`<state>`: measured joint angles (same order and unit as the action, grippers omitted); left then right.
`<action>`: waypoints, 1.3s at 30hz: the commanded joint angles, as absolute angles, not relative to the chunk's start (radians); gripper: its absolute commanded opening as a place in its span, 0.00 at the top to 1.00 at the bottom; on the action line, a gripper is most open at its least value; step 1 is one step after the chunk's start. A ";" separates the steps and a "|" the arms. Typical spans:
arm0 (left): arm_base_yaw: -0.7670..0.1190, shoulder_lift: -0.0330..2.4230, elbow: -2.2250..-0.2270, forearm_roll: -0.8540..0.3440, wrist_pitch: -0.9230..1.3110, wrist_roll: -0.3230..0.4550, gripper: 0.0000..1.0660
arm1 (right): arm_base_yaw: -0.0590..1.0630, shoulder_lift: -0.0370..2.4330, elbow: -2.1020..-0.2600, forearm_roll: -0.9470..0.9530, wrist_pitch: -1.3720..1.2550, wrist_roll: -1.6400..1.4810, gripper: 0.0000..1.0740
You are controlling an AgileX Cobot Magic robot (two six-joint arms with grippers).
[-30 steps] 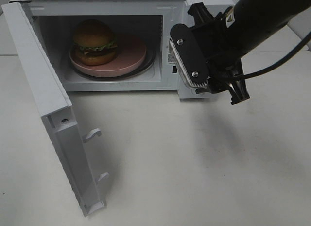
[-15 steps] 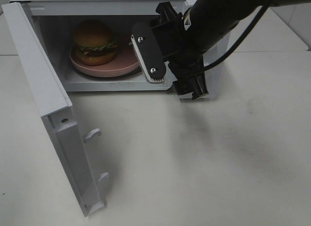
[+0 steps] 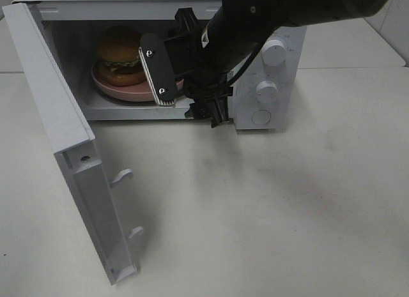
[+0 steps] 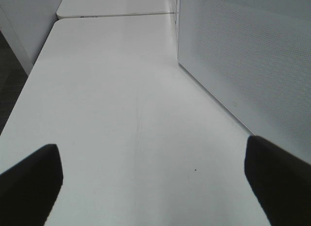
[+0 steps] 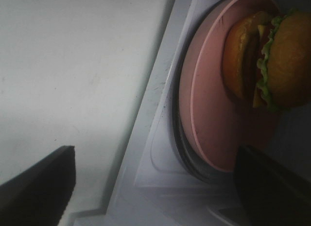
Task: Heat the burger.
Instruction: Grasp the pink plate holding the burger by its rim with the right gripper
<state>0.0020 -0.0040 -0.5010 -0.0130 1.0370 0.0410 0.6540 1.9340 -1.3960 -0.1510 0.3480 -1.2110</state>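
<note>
From the high camera I see the microwave (image 3: 268,60) standing on the white desk (image 3: 268,214) with its door (image 3: 70,150) swung wide to the left. The burger (image 3: 120,53) sits inside the cavity on a pink plate (image 3: 128,91), toward the left of the chamber. My right end effector (image 3: 185,89) hangs at the cavity mouth, just right of the plate, its fingers spread apart and holding nothing. The two knobs (image 3: 275,52) on the control panel show past the arm.

On the left wrist camera, my left end effector (image 4: 155,182) shows as two dark fingertips (image 4: 29,180) set wide apart over bare desk (image 4: 121,90), empty, with the microwave's perforated side wall (image 4: 243,56) just beside it.

On the right wrist camera, the right end effector (image 5: 155,187) is open, its tips either side of the view. The burger (image 5: 269,60) rests on the pink plate (image 5: 209,114), clear of both fingers.
</note>
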 commanded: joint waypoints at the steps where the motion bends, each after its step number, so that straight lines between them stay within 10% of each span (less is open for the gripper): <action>1: 0.005 -0.027 -0.497 -0.015 1.028 0.037 0.12 | 0.655 1.963 -1.429 -0.155 0.323 -1.172 0.21; 39: 0.005 -0.027 -0.497 -0.015 1.028 0.037 0.12 | 0.653 2.392 -1.986 -0.146 0.533 -1.090 0.27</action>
